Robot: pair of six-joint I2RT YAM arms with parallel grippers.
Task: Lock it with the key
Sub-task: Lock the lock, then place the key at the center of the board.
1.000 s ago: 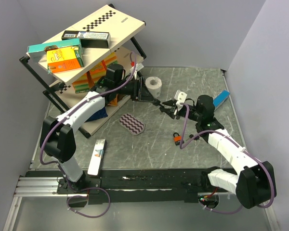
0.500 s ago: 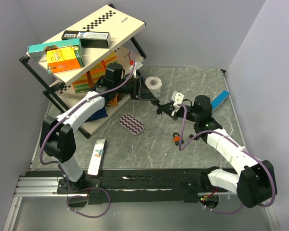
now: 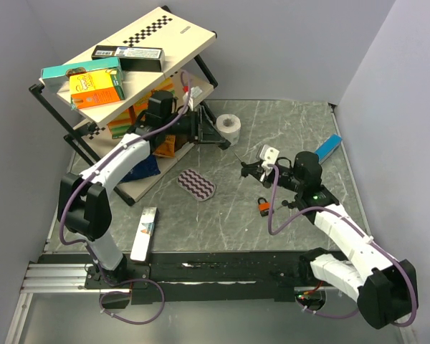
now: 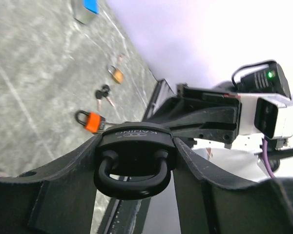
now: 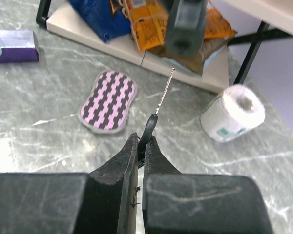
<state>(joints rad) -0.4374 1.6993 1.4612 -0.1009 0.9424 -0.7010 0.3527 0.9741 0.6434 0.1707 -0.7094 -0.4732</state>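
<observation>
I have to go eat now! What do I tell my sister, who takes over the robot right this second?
Left gripper: shut on the black padlock, held up in the air.
Right gripper: shut on the key, blade aimed toward the padlock, with a gap between them.
An orange padlock lies on the table.
Done: padlock and key are both gripped.
Left: put the key in the keyhole and turn it.

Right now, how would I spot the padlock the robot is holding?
Find the slanted shelf rack at the table's back left; the left gripper beside it clamps the black padlock. Unlike the orange padlock lying on the table, it is all black and held in the air.
</observation>
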